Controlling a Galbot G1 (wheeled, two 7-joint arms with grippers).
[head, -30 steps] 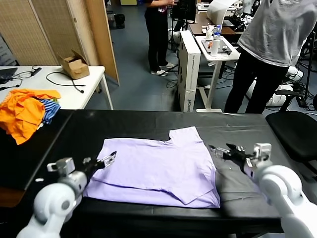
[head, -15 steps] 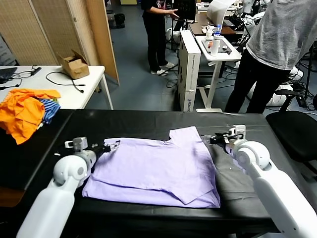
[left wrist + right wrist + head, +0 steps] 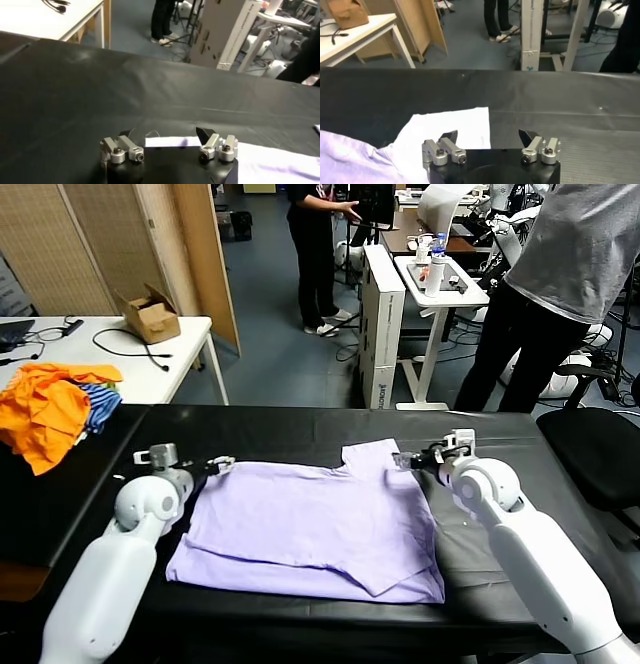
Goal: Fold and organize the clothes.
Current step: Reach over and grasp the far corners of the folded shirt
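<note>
Since the T-shirt (image 3: 315, 524) looks half-folded, more folds remain; left gripper (image 3: 221, 465) and right gripper (image 3: 402, 460) hover wide apart at its far corners.

Even, diffuse indoor light falls from above, casting only a soft shadow along the T-shirt (image 3: 315, 529) on the matte black tabletop (image 3: 300, 429). In the right wrist view the shirt glares near-white. Beyond the tabletop, the background looks slightly soft.
</note>
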